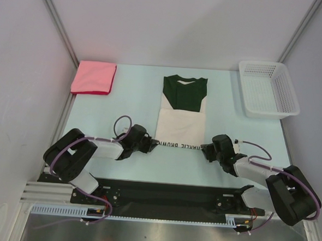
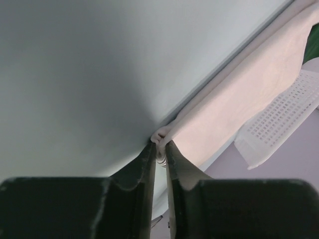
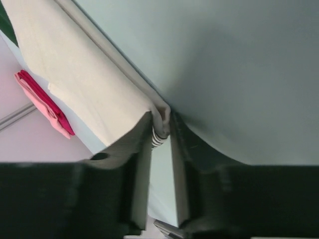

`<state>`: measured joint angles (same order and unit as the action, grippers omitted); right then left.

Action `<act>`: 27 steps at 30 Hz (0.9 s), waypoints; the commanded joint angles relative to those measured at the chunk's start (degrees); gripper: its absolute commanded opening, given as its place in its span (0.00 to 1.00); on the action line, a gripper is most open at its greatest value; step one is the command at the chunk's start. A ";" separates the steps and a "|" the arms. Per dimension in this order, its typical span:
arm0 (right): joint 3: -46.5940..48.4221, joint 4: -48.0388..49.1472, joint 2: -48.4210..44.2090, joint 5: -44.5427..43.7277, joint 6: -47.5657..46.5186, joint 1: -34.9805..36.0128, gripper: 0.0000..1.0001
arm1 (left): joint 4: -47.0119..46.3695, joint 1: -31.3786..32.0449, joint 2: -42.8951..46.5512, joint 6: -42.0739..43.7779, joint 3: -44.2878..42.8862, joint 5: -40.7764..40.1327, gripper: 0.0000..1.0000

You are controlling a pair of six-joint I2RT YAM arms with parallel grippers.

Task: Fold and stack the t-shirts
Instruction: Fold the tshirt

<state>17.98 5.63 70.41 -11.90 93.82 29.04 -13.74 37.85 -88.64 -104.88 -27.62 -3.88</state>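
Observation:
The cream-and-dark-green shirt [image 1: 182, 113] lies folded into a long strip in the middle of the table, green collar end far, black lettering at the near hem. My left gripper [image 1: 150, 144] is shut on the near left corner of the hem [image 2: 162, 137]. My right gripper [image 1: 205, 149] is shut on the near right corner [image 3: 160, 119], with a striped bit of cloth showing between its fingers. The pink-red shirt [image 1: 93, 77] lies folded square at the far left; it also shows in the right wrist view [image 3: 45, 102].
A white mesh basket [image 1: 268, 89] stands at the far right and shows in the left wrist view [image 2: 279, 119]. Grey walls close in the table on the left, back and right.

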 commanded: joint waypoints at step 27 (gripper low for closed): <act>1.88 -49.91 -37.18 -0.65 -3.40 16.02 0.00 | 32.63 21.29 39.76 -11.19 14.33 -3.86 0.00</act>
<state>17.50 -32.25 36.86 -7.92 85.34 40.69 8.91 55.68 -52.73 -108.36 -15.75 -5.96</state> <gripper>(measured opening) 0.024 0.020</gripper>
